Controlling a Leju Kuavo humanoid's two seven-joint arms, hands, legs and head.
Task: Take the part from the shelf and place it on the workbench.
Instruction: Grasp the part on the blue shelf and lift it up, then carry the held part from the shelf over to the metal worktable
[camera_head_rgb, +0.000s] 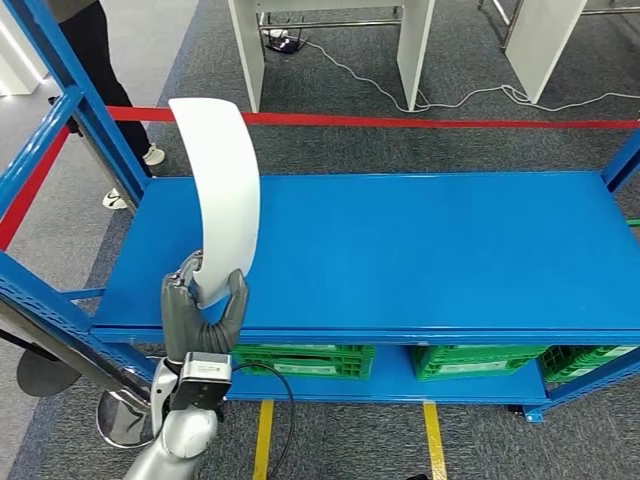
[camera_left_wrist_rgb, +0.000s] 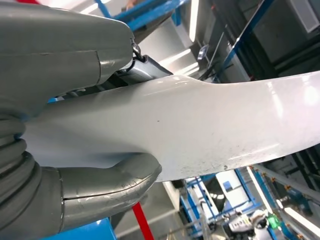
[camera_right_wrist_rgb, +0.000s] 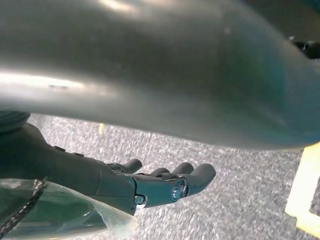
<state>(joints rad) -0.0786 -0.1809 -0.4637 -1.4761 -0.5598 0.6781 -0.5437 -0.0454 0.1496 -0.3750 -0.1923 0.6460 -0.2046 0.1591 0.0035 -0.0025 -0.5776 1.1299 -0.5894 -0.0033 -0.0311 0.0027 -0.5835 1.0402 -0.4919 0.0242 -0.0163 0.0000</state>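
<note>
Grasped and lifted: curved white part (camera_head_rgb: 219, 190) clamped at its lower end by the left hand (camera_head_rgb: 202, 310), rising tall and arched above the hand, leaning a little away from it and over the blue shelf (camera_head_rgb: 423, 250). Thumb on the near face, darker fingers wrapped round the far edge; seen close in the left wrist view as a thick grey thumb (camera_left_wrist_rgb: 113, 185) pressed under the glossy white part (camera_left_wrist_rgb: 196, 125) with another grey finger bearing on the opposite face. Part apparently free of the shelf surface, though contact at the lowest edge hidden behind the hand. Judged roughly at the midpoint of the task: picking up done, carrying off and setting down on the desk not yet done, and no desk identifiable for certain among the pale furniture legs beyond the red tape (camera_head_rgb: 423, 122). Left forearm coming up from below, wrist upright, hand just at the shelf's front edge. Right hand (camera_right_wrist_rgb: 158, 185) hanging low over grey carpet, holding nothing, fingers apart and only gently curved. Green crates (camera_head_rgb: 309, 360) on the lower tier, beneath and beside the left hand. A person's legs and shoes (camera_head_rgb: 132, 175) beyond the shelf's far corner.
</note>
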